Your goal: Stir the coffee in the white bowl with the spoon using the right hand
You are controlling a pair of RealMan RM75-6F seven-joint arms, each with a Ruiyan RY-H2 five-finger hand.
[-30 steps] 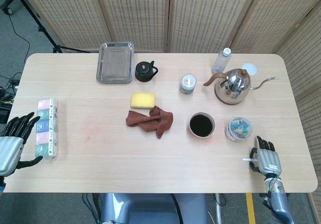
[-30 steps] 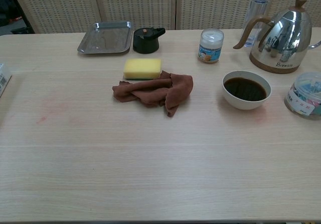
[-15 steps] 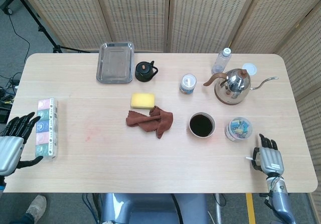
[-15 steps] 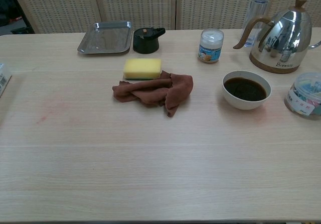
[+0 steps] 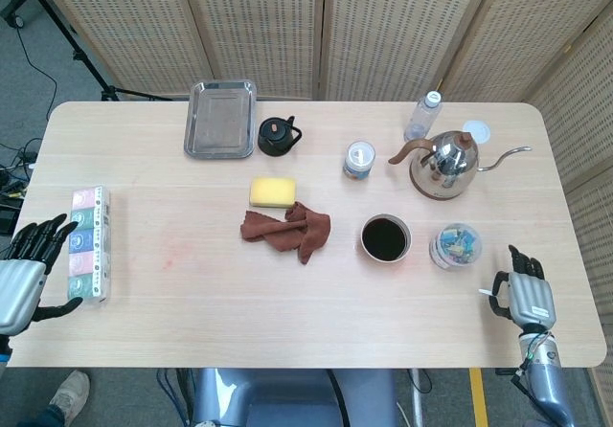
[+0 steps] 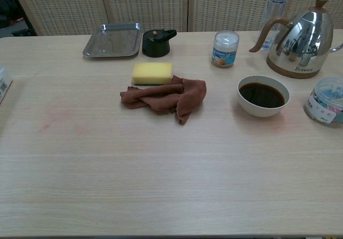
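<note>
Head view: right hand (image 5: 523, 296) raised slightly at near-right table edge since a second ago, apparently pinching small white spoon (image 5: 487, 294), well clear of coffee-filled white bowl (image 5: 385, 238); stirring unstarted.

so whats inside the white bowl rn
The white bowl holds dark coffee nearly up to its rim. No spoon stands in it. The liquid is opaque, so the bottom of the bowl cannot be seen.
</note>
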